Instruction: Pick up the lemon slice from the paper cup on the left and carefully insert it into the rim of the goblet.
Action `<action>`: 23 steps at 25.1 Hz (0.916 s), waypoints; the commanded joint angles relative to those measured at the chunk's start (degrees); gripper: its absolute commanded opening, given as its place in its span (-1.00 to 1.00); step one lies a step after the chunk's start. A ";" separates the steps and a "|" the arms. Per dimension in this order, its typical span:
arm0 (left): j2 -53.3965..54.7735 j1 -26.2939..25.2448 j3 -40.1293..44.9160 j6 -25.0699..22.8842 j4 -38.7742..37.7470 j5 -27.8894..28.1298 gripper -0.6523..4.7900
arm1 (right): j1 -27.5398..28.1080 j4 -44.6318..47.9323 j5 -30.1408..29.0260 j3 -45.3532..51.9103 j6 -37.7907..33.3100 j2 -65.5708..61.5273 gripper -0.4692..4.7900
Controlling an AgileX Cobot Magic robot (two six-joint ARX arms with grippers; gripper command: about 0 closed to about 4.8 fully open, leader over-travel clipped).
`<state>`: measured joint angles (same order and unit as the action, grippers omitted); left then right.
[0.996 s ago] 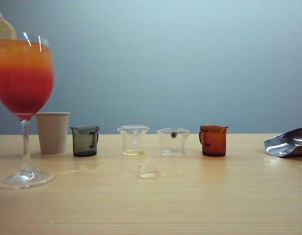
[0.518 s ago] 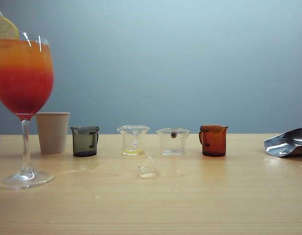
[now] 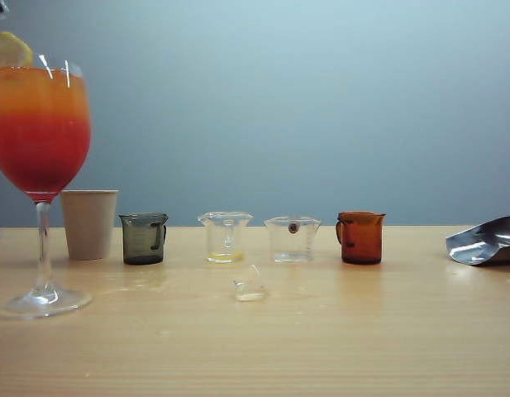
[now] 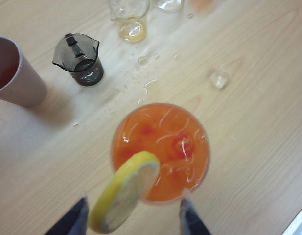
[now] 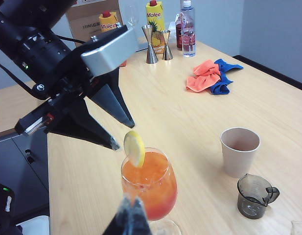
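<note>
Large clear stemmed goblet (image 3: 40, 165) with an orange-to-red layered drink taken as the landmark, standing on the pale wooden table (image 3: 321, 347). Thin yellow lemon slice (image 4: 122, 192) seated upright on the goblet's rim, partly over the drink, also visible at the rim in the exterior view (image 3: 10, 50) and the right wrist view (image 5: 134, 148). Left gripper (image 4: 133, 218) poised above the goblet, dark fingers (image 4: 72, 220) spread wide on either side of the slice, neither finger seen touching it, so jaws apart and nothing held. From the right wrist view, the left gripper (image 5: 122, 133) hanging just behind the slice, fingertips about level with the top of the slice. Right gripper (image 5: 130, 215) close in front of the goblet's bowl, dark fingertips pressed together with no gap and nothing between them. Plain off-white tapered paper cup (image 3: 89, 223) just beside the goblet's stem, set further back. Beyond the cup, away from the goblet, a row of small beakers: dark grey-green handled beaker (image 3: 144, 238), two clear beakers (image 3: 226, 236), then an orange-brown handled beaker (image 3: 360, 237). Crumpled silver foil pouch (image 3: 486, 241) at the far end of the table from the goblet.
</note>
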<state>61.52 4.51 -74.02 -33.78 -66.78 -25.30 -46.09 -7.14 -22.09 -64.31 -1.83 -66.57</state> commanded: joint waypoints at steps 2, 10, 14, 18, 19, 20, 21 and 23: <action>-1.36 0.00 -0.26 0.15 0.50 -0.22 0.12 | 0.02 0.98 0.09 -0.24 0.13 0.63 -0.84; -5.49 0.00 -0.28 3.85 0.90 -0.22 0.11 | 0.02 0.94 0.09 -0.24 0.09 0.92 -0.84; -8.76 0.00 -0.28 6.23 0.87 -0.22 -0.71 | 0.02 0.48 1.57 -0.24 -0.48 1.51 -0.84; -11.37 -0.02 -0.26 7.48 0.90 -0.17 -0.78 | 0.02 -0.59 3.10 -0.24 -1.22 1.77 -0.84; -12.33 -0.04 -0.26 9.20 0.94 -0.17 -0.78 | -0.04 -1.57 4.17 -0.24 -1.22 1.99 -0.84; -13.14 -0.04 -0.24 12.11 1.38 -0.20 -0.78 | -0.15 -3.30 5.97 -0.24 -1.20 2.51 -0.84; -14.01 -0.04 -0.24 16.72 2.67 -0.20 -0.78 | -0.17 -5.42 8.22 -0.24 -1.22 3.10 -0.84; -15.06 -0.04 -0.24 21.46 4.85 -0.15 -0.78 | -0.15 -7.67 11.28 -0.24 -1.20 3.85 -0.84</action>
<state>47.20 4.51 -74.08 -17.50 -64.75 -25.30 -46.19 -13.28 -13.63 -64.31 -2.81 -63.33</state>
